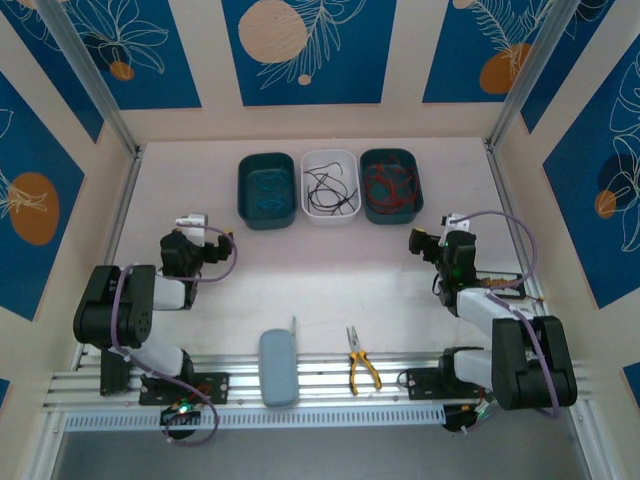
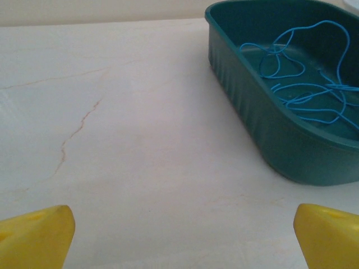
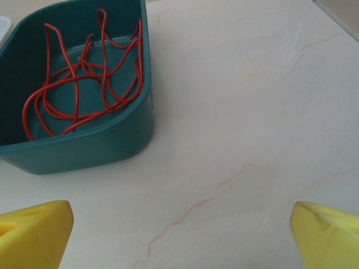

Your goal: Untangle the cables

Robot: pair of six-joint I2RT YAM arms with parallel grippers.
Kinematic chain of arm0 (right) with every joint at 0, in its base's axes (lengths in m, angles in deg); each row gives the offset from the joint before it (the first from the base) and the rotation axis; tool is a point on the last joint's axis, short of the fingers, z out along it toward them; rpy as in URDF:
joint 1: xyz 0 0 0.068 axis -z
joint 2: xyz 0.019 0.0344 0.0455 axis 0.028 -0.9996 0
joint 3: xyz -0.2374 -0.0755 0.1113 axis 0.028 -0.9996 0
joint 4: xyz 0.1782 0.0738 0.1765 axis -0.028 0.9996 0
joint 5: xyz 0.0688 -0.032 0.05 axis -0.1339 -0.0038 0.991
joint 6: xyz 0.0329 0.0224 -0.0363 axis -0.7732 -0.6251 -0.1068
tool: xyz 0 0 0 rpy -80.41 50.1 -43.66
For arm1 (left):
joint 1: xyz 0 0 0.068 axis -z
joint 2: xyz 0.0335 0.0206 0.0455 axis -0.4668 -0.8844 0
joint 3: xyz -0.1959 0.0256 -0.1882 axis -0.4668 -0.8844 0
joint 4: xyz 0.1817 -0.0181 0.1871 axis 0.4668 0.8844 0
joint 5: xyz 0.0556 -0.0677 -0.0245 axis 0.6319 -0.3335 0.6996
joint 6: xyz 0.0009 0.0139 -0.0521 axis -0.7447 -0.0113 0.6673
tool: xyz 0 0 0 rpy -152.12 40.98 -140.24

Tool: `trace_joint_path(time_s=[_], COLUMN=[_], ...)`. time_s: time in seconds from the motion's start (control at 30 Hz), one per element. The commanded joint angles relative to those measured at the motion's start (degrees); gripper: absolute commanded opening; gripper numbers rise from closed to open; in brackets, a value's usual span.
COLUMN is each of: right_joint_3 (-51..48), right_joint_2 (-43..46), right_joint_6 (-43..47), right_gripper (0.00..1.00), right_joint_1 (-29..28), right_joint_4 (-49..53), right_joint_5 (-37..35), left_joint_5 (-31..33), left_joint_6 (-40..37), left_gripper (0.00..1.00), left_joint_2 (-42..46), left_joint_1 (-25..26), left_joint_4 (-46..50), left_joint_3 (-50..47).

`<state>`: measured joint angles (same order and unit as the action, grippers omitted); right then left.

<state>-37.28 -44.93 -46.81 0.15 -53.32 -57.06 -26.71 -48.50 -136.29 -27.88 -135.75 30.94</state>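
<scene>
left tool (image 2: 182, 238) wide open, empty, right tool (image 3: 180, 235) likewise

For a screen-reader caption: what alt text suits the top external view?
Three trays sit in a row at the far side of the table, holding blue cables, black cables and red cables from left to right. The left gripper and right gripper, open, are short of them; a grey case and pliers lie by the arm bases.

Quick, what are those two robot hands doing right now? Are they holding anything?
Left hand: open, holding nothing.
Right hand: open, holding nothing.
</scene>
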Motion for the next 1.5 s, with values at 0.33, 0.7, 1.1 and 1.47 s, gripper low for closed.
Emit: trace_joint_path(time_s=[0.33, 0.7, 1.1, 1.47], right_joint_3=[2.9, 5.6, 5.8, 5.7], right_joint_2=[-12.1, -16.1, -17.6, -17.4], right_joint_6=[0.2, 4.2, 6.6, 6.5], right_gripper=[0.99, 0.99, 0.99, 0.99], right_joint_1=[2.4, 0.3, 1.3, 2.5], right_joint_4=[-15.7, -14.8, -15.3, -15.3], right_joint_5=[4.1, 7.0, 15.3, 19.6], left_joint_5=[1.7, 1.6, 1.5, -1.4], left_joint_6=[-0.5, -0.5, -0.6, -1.7], left_gripper=[1.0, 1.0, 1.0, 1.0], left_joint_2=[1.1, 1.1, 1.1, 1.1], left_joint_1=[0.5, 0.5, 0.5, 0.6], left_joint_4=[0.1, 0.0, 0.1, 1.1], left_joint_3=[0.9, 0.8, 0.9, 1.4])
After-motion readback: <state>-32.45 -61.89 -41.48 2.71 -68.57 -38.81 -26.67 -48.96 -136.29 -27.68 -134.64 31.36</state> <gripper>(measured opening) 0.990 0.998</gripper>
